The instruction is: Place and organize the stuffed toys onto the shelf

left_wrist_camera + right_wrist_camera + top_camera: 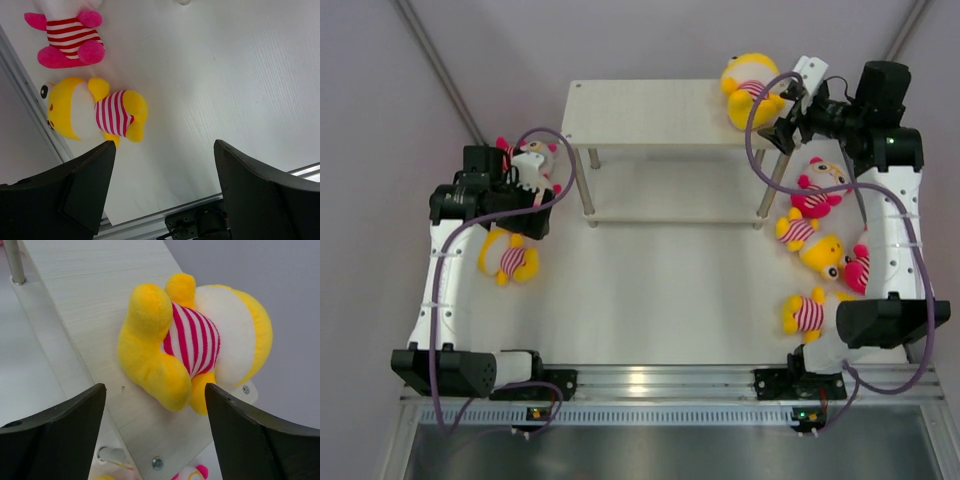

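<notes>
The shelf (650,112) stands at the back middle. One yellow stuffed toy (750,88) lies on the right end of its top board; in the right wrist view it (190,347) lies on its side on the board (95,285). My right gripper (784,118) is open and empty just short of that toy, its fingers apart from it (155,405). My left gripper (518,215) is open and empty above the table's left side (162,165). A yellow toy (508,258) (92,112) and a pink-limbed toy (532,162) (67,37) lie by it.
Several more toys lie on the table right of the shelf: a pink one (817,190), a yellow one (810,242), a pink one (857,268) partly behind my right arm, and a yellow one (805,312). The shelf's lower board (670,190) holds nothing. Walls close in on both sides.
</notes>
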Robot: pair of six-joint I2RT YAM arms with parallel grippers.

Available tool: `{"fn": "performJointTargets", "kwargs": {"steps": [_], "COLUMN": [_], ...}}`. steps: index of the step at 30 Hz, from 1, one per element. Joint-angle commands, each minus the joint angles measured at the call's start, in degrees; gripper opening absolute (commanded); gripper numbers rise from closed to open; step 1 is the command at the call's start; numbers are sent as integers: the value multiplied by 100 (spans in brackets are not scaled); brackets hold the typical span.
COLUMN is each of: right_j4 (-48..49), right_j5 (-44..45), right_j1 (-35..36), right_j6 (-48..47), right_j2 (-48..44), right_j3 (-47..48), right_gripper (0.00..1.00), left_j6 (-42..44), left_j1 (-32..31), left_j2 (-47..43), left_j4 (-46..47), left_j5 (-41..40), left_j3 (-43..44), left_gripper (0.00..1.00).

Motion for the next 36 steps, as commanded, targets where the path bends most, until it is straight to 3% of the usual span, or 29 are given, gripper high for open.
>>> {"fn": "performJointTargets", "kwargs": {"steps": [1, 3, 6, 10, 11, 12, 14, 16, 23, 33, 36], "right_j4": [1344, 2201, 3477, 3649, 3631, 3597, 3578, 3675, 4422, 4905, 4827], "right_j5": [138, 541, 1981, 3984, 5033, 5539, 6680, 7237, 7258, 6091, 6097], "right_j1": [-52, -43, -43, -43, -43, -43, -43, -52, -61, -52, -8], "right_j6": [716, 1520, 3119, 4801, 5162, 5757, 6183, 6518, 7099, 6765, 6677], "right_j2": [-912, -1402, -2201, -2968, -3118, -3398, -3610, -3682, -2770, -1230, -949], "right_j3": [-449, -956, -1966, -3181, -3497, -4205, -4886, -5704, -6944, -6963, -6832], "right_gripper": [85, 88, 93, 93, 93, 93, 92, 92, 89, 88, 87], "left_j6": [37, 28, 11, -33, -33, -25, 10, 46, 98, 151, 143], "left_j1": [20, 20, 20, 20, 20, 20, 20, 20, 20, 20, 20], "left_j2": [25, 42, 69, 113, 121, 104, 86, 60, -45, -72, -63], "left_j4": [-26, -26, -9, 18, 18, 9, 9, 0, 0, 0, -8], "left_j5": [90, 81, 168, 353, 379, 380, 362, 362, 362, 353, 380], "left_j3": [-114, -167, -325, -387, -387, -396, -387, -396, -475, -563, -563], "left_gripper": [86, 86, 86, 86, 86, 86, 86, 86, 86, 86, 86]}}
